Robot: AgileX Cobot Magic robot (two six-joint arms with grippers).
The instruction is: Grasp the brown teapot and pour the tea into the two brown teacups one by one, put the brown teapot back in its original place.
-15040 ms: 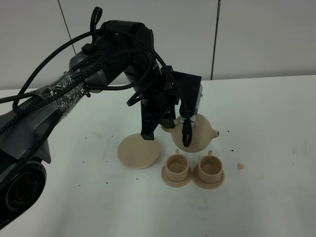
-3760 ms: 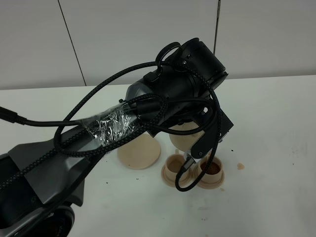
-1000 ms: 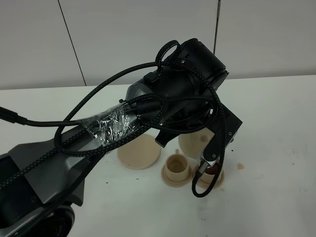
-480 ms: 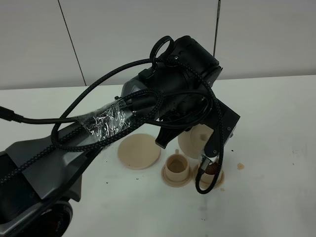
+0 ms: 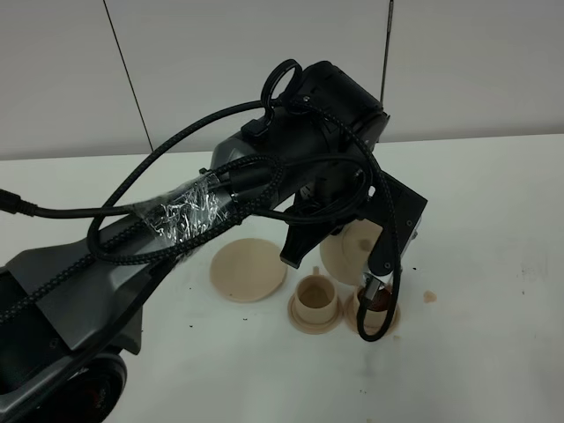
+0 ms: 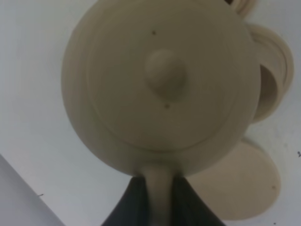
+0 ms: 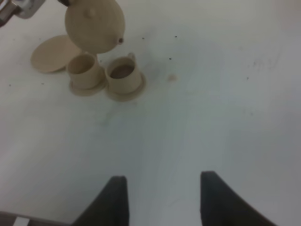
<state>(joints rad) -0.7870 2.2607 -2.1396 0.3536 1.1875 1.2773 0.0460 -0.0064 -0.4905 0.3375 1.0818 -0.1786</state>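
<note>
We see the left tool (image 6: 159, 190) pinching the brown teapot (image 6: 160, 84) by its handle, tilted near the filled teacup (image 7: 123, 72); right tool (image 7: 162, 193) spread.

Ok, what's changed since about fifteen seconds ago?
The left hand has tipped the teapot over toward the cups, and the right cup now holds brown tea; it was empty then. Unchanged: the hand still grips the teapot's handle, the left cup looks empty, both cups stand in place, and the big saucer lies where it was.
</note>
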